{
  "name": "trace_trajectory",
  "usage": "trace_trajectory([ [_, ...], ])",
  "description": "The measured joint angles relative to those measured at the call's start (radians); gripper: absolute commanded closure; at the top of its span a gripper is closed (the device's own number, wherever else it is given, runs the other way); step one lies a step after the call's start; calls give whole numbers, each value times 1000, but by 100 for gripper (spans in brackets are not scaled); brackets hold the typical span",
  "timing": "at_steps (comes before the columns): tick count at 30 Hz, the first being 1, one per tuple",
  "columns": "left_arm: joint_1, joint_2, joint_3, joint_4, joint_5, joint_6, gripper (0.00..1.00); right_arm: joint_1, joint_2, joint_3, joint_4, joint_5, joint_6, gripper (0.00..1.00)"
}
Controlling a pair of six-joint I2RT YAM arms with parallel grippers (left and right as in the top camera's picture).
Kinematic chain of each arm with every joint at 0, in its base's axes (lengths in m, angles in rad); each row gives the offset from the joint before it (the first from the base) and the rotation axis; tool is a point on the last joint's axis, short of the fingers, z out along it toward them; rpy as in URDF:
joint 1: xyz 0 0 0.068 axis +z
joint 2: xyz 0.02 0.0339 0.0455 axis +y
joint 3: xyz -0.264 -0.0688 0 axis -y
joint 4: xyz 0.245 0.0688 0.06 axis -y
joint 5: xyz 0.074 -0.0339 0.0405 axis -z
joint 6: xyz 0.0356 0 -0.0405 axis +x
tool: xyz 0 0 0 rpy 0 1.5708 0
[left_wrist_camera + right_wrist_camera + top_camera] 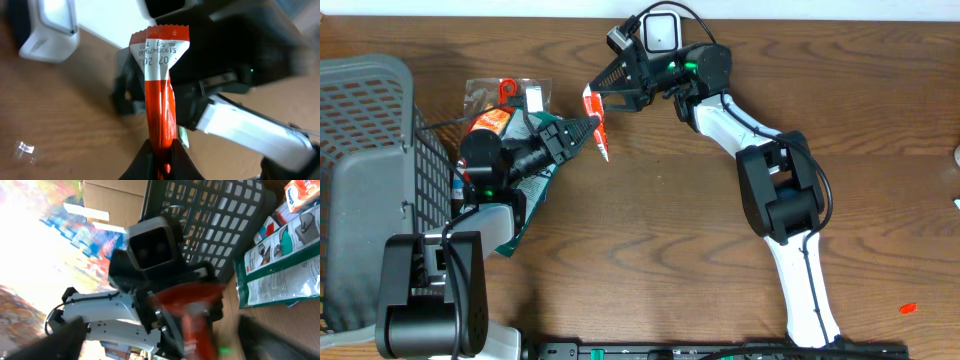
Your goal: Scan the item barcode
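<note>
Red-and-white crimped sachet [593, 108] hangs above the wooden table [650, 220], pinched near its middle by the left gripper [161, 159], right gripper [608, 90] spread beside it, so this single thin hold may let it twist.

The sachet [160, 115] was red-orange, with a white band printed in dark digits. The basket [360, 110] was grey, its walls a square lattice. The table [650, 230] showed brown wood grain. The pouch [280, 275] was green and white.
</note>
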Motion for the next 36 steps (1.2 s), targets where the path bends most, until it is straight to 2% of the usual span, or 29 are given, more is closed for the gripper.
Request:
trace_trajectory([
  [9, 0, 0, 0, -183, -62, -22, 93, -66, 0, 0, -10, 0, -15, 1],
  [13, -1, 0, 6, -367, -109, -29, 93, -129, 0, 0, -43, 0, -16, 1],
  [19, -43, 0, 32, -561, -210, -22, 93, -198, 45, 0, -79, 0, -16, 1],
  [25, -128, -2, 149, -914, -343, 44, 93, -192, 143, -5, -84, 0, -16, 1],
  [28, -153, -10, 216, -1042, -400, 79, 93, -191, 183, -6, -85, 0, -16, 1],
  [36, -155, -111, 281, -1081, -454, 128, 92, -191, 234, -8, -51, 0, -16, 1],
])
